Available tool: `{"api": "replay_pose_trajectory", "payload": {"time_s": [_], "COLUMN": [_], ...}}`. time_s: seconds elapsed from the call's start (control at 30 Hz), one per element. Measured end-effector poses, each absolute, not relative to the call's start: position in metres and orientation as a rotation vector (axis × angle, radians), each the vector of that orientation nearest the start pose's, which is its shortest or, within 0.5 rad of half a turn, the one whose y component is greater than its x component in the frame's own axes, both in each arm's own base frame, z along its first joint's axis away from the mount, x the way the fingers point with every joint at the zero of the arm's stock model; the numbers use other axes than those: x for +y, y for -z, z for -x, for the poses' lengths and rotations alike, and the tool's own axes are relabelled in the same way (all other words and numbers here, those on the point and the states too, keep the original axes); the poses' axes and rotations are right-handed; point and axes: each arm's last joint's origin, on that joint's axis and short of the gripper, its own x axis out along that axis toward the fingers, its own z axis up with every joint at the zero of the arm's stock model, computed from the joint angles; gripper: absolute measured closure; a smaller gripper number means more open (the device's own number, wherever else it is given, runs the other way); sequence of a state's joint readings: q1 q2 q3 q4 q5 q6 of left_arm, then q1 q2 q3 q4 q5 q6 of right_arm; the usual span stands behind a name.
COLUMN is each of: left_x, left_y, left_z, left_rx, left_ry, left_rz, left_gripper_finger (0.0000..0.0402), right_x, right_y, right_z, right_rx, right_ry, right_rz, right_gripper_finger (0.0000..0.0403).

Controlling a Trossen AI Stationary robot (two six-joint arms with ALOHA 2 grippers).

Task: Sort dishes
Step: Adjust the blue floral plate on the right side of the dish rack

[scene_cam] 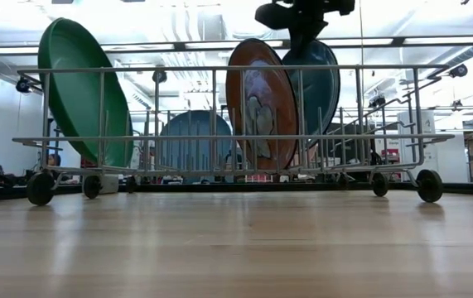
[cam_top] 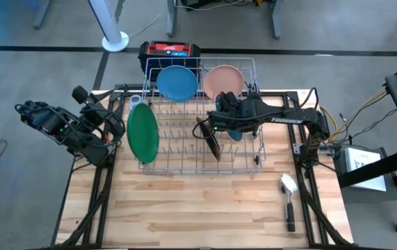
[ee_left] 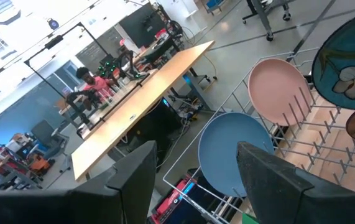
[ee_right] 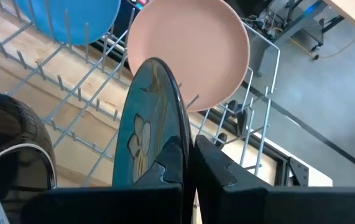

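While five plates stand on edge in the one wire rack (cam_top: 205, 149) on the worktop (cam_top: 184, 208), the count by colour runs: one green plate (cam_top: 142, 132) at the rack's nine o'clock end, one light blue plate (cam_top: 177, 82) and one pale pink plate (cam_top: 222, 80) along its twelve o'clock side, and one teal plate with a flowered face and one dark orange-brown plate just beside it. The right hand (ee_right: 186, 163) sits over the rack's middle, clamped shut on the top rim of the flowered plate, which hangs directly below it. The left hand (ee_left: 193, 180) waits at nine o'clock off the worktop's edge, fingers apart and holding nothing. One brush (cam_top: 288, 201) lies at five o'clock.
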State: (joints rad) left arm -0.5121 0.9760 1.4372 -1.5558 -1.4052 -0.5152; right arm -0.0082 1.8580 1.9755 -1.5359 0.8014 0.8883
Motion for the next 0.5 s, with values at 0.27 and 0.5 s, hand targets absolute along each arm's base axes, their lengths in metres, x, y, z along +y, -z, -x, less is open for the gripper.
{"api": "replay_pose_trajectory", "payload": {"time_s": [0.27,0.5], "left_x": [-0.0232,-0.0231], "left_y": [-0.4205,-0.4205], "left_z": [-0.0994,-0.0994], "left_rx": [0.406,0.402], "left_ry": [-0.912,-0.914], "left_rz": [-0.444,-0.436], "left_gripper_finger": [0.0191,0.0191], "right_x": [-0.0242,-0.0245], "right_y": [-0.3556,-0.3497], "right_z": [-0.3461,-0.3504], "right_rx": [0.901,0.897], "right_ry": [1.174,1.194], "right_rz": [-0.182,-0.179], "right_gripper_finger": [0.0402,0.0402]}}
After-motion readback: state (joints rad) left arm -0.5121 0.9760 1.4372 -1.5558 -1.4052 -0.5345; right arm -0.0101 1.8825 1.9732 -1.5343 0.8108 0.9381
